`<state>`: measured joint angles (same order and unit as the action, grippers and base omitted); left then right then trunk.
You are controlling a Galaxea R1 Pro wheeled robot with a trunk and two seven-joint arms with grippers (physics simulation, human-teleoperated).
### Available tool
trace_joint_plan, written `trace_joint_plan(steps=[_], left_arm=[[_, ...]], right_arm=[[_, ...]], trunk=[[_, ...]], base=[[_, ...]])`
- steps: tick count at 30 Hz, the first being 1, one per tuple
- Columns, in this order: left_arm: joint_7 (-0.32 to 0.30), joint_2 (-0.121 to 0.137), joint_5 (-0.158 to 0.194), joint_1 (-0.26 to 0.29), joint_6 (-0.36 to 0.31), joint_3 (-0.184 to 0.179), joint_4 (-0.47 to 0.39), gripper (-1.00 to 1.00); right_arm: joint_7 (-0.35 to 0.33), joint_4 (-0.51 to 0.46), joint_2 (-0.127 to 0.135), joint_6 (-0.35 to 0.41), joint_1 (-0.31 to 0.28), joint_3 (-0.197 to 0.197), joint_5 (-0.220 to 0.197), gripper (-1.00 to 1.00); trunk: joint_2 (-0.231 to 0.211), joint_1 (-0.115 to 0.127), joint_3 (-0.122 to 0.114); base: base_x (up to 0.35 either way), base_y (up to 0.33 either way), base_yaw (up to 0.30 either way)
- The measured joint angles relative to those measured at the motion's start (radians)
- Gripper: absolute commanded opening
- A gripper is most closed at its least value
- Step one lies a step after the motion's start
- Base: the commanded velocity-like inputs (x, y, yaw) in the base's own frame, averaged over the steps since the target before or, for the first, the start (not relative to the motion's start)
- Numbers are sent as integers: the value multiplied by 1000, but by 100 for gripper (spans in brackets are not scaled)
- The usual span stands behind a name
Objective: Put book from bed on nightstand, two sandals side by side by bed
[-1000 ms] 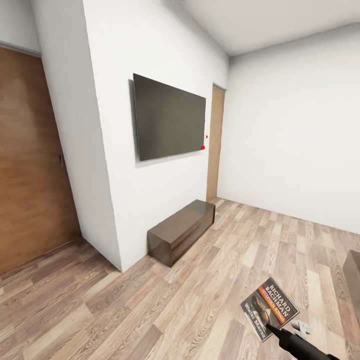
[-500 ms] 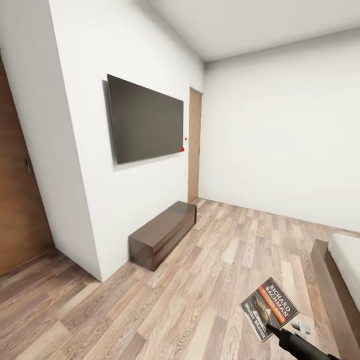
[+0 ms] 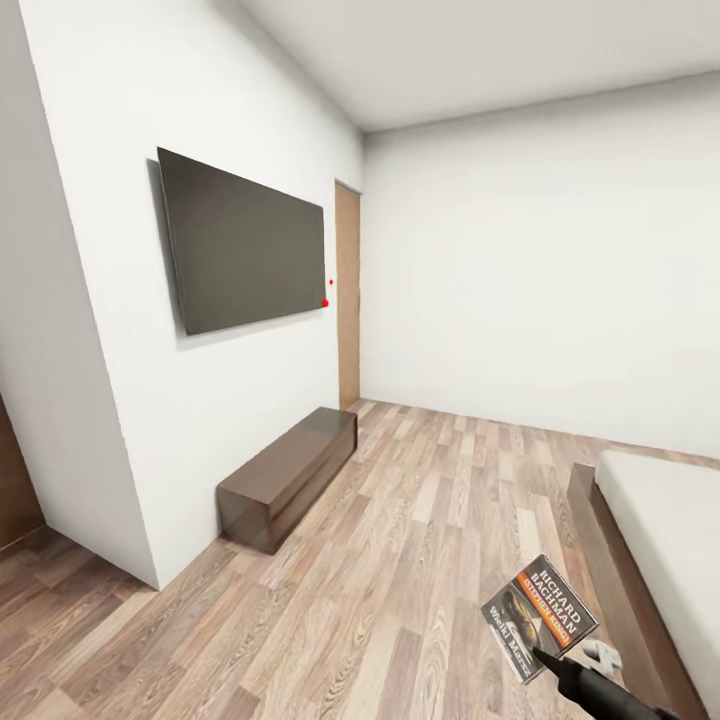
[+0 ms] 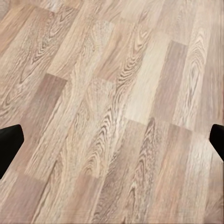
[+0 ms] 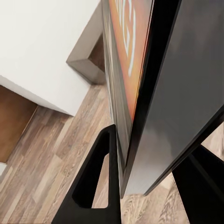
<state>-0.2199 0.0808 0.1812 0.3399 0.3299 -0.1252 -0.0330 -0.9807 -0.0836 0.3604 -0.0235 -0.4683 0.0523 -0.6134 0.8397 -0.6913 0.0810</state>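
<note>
Low at the right of the head view, the right gripper had the thin dark paperback book with the orange band and white lettering clamped by its lower edge, cover tilted up toward the camera, held over the striped brown wood-plank floor. Right wrist view agreed: black fingers sat on either side of the book, seen edge-on, so the pinch looked solid. Left gripper was spread wide with nothing between the finger tips, just floor planks under it.

Large low bed, pale grey mattress on a dark brown wood base, sat at the right edge of the head view, near the book but not touching. Along the white wall: a flat black wall-mounted screen, a long low dark brown cabinet beneath it, and a narrow brown door further back. That cabinet was not the target. No small reddish-brown stand or blue sandals were visible.

My read: book pickup done, transport in hand, placement and both sandals not yet done.

Doing it well:
- hold the clamp through the turn; a thin paperback could pivot in an edge pinch
- bring a nightstand into view before extending the arm
- level the book low over the top, then release
- keep the base off the bed frame
</note>
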Motion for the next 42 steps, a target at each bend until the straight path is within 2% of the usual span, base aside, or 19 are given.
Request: trace_joint_plan(steps=[42], left_arm=[[0,0,0,0,0,0,0,100]], right_arm=[[0,0,0,0,-1,-5,-2,-100]], trunk=[[0,0,-36]], base=[[0,0,-260]])
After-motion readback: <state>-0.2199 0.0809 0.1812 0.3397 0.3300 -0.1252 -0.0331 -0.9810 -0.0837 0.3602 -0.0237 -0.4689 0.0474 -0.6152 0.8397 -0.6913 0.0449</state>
